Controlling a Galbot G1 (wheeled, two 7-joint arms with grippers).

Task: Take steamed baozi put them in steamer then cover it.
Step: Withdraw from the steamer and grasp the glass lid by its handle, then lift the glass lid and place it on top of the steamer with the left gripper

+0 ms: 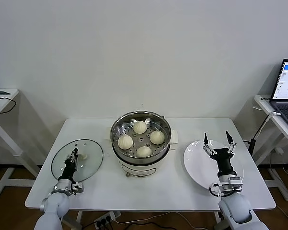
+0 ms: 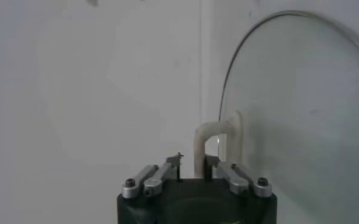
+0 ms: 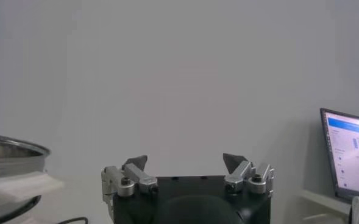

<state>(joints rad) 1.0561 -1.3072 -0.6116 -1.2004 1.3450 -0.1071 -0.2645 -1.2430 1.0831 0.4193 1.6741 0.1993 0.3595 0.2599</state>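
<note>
Several cream-white baozi (image 1: 140, 127) sit on the perforated tray inside the shiny steamer (image 1: 116, 130) at the table's centre. The glass cover (image 1: 90, 165) lies flat on the table to the steamer's left. My left gripper (image 1: 74, 154) is over the cover's middle, closing on its cream-white handle (image 1: 83, 156). In the left wrist view the handle (image 2: 206, 137) runs between the part-open fingers of the left gripper (image 2: 195, 165), with the glass cover (image 2: 301, 109) behind. My right gripper (image 1: 218, 139) stands open above the white plate, holding nothing; it is the right gripper (image 3: 185, 161) in its wrist view.
A flat white plate (image 1: 197, 163) lies right of the steamer, under the right gripper. A laptop (image 1: 287, 88) stands on a side table at the far right, another side table at the far left. The steamer's rim (image 3: 8, 149) shows in the right wrist view.
</note>
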